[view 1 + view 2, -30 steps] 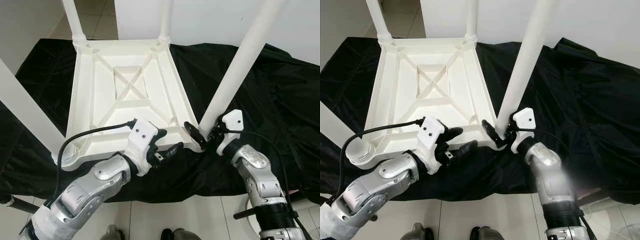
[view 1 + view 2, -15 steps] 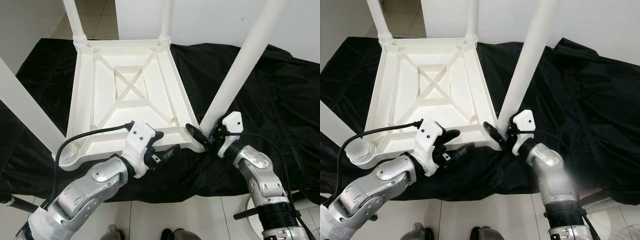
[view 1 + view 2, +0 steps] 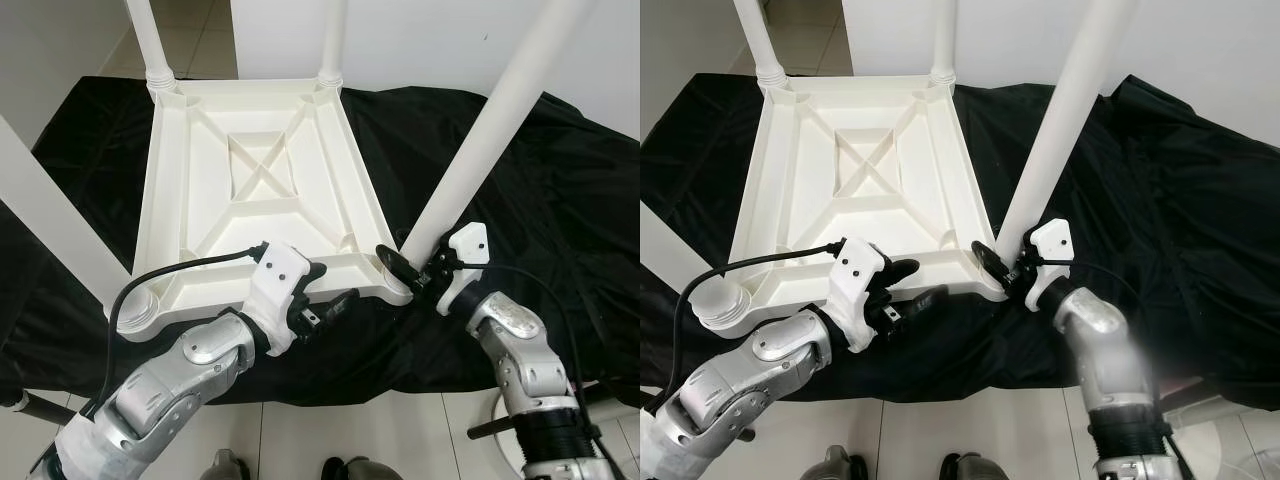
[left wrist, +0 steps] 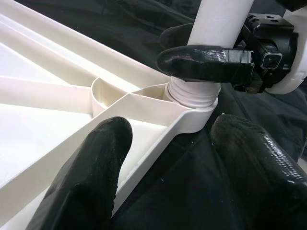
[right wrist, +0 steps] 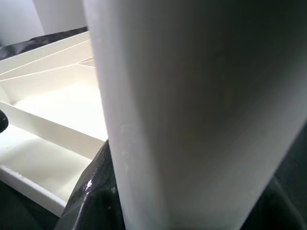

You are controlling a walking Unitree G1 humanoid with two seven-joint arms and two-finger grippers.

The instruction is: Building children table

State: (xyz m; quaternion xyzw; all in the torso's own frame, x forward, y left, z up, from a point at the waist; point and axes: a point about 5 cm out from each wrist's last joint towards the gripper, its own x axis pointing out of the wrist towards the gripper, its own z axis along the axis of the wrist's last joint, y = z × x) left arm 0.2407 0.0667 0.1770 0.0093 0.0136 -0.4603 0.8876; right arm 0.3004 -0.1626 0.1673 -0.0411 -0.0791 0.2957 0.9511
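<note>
Now | right hand (image 3: 408, 272) clamps table leg (image 3: 478, 150) base | left hand (image 3: 325, 300) spread astride tabletop (image 3: 200, 180) rim

Silver arms, white wrist housings, black-fingered left pincer (image 3: 325, 300), black cable (image 3: 170, 268).

Both silver arms reach forward, bent. Left gripper (image 3: 322, 298) fingers spread apart; right gripper (image 3: 408, 272) fingers clamped around the leg (image 3: 478, 145).

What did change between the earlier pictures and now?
The left gripper drew back a little from the tabletop rim toward the robot, fingers open. The right gripper stayed clamped on the leg at its corner socket. Tabletop and black cloth did not move.
</note>
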